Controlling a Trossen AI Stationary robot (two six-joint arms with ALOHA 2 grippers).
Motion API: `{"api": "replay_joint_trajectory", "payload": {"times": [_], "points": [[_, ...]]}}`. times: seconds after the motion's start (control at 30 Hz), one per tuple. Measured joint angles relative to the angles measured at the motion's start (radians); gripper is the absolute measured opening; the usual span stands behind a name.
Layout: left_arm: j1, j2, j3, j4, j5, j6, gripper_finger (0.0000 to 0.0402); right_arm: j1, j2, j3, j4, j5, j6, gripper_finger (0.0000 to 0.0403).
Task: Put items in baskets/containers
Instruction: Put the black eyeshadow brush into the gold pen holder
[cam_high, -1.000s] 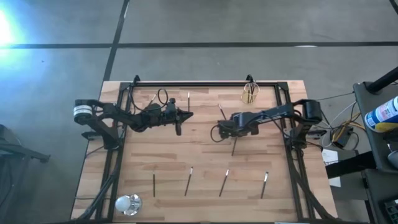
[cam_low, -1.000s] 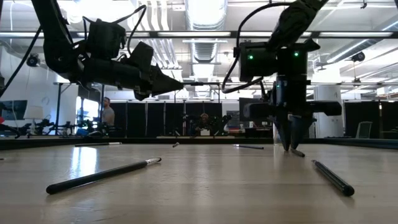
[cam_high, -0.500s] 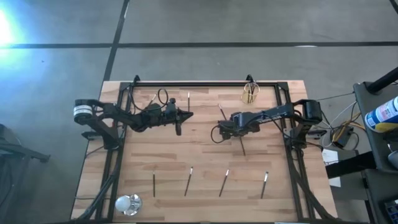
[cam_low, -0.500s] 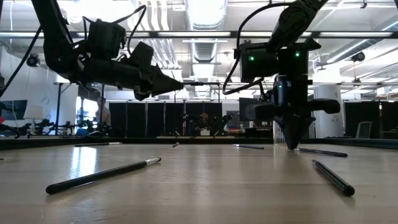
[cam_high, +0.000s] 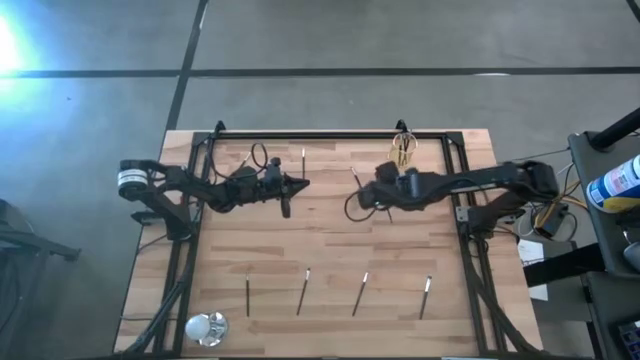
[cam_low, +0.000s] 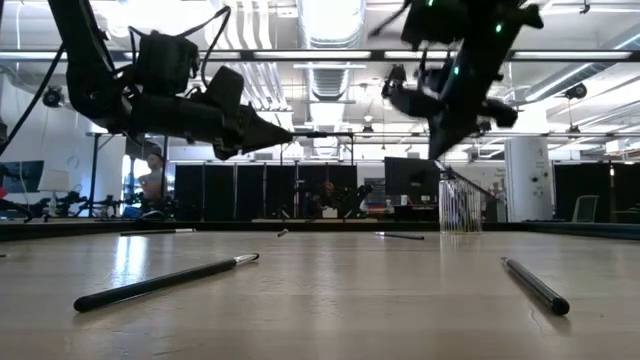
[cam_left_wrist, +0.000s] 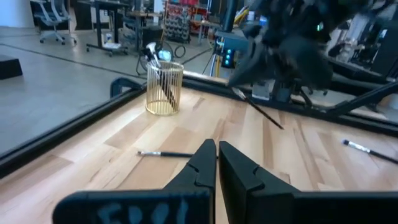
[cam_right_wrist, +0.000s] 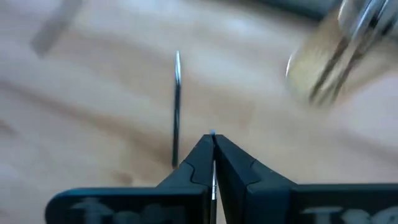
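The clear amber cup (cam_high: 403, 150) stands near the table's far edge with sticks upright in it; it also shows in the left wrist view (cam_left_wrist: 165, 87) and in the right wrist view (cam_right_wrist: 323, 68). My right gripper (cam_high: 368, 195) hangs in the air to the near left of the cup, shut on one dark stick (cam_left_wrist: 261, 112). My left gripper (cam_high: 300, 184) hovers shut left of centre, touching nothing. Several sticks lie flat in a near row (cam_high: 303, 291), and others lie toward the far edge (cam_high: 303, 157). One more lies just ahead of the right gripper (cam_right_wrist: 176, 106). My right gripper pinches the stick between its two fingers at its pale-tipped end (cam_right_wrist: 212, 134), and the tip peeks out at the fingertips. The stick runs back nearly along the fingers and slants down under the gripper (cam_left_wrist: 273, 121). It is lifted clear of the table.
A shiny white ball (cam_high: 205, 327) sits at the near left corner. A black frame rail (cam_high: 330, 134) runs along the far edge and down both sides. Bare wood lies between the two grippers and the near row of sticks. People and equipment show in the room beyond.
My right gripper was pointing down at a stick on the table. The stick first swung round on the wood. The gripper then rose, tipped to a slant and moved toward the far edge and the cup. The stick is now lifted clear.
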Motion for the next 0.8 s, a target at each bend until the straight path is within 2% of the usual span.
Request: {"api": "replay_joint_trajectory", "payload": {"times": [0.13, 0.3, 0.43, 0.63, 0.7, 0.8], "points": [[0.001, -0.001, -0.002, 0.007, 0.0, -0.01, 0.0011, -0.019, -0.114, -0.061, 0.191, 0.123, -0.213, 0.0008], [0.001, -0.001, -0.002, 0.013, 0.0, -0.015, 0.0011, -0.117, -0.259, -0.195, 0.546, 0.122, -0.594, 0.0008], [0.001, -0.001, -0.002, 0.017, 0.0, -0.018, 0.0011, -0.259, -0.372, -0.339, 0.836, -0.005, -0.813, 0.0008], [0.001, -0.001, -0.002, 0.031, 0.0, -0.009, 0.0011, -0.506, -0.475, -0.536, 1.279, -0.176, -0.979, 0.0008], [0.001, -0.001, -0.002, 0.032, 0.0, 0.001, 0.0011, -0.57, -0.486, -0.568, 1.348, -0.189, -1.003, 0.0008], [0.001, -0.001, -0.002, 0.031, -0.001, 0.013, 0.0011, -0.644, -0.481, -0.595, 1.354, -0.199, -0.995, 0.0008]]}}
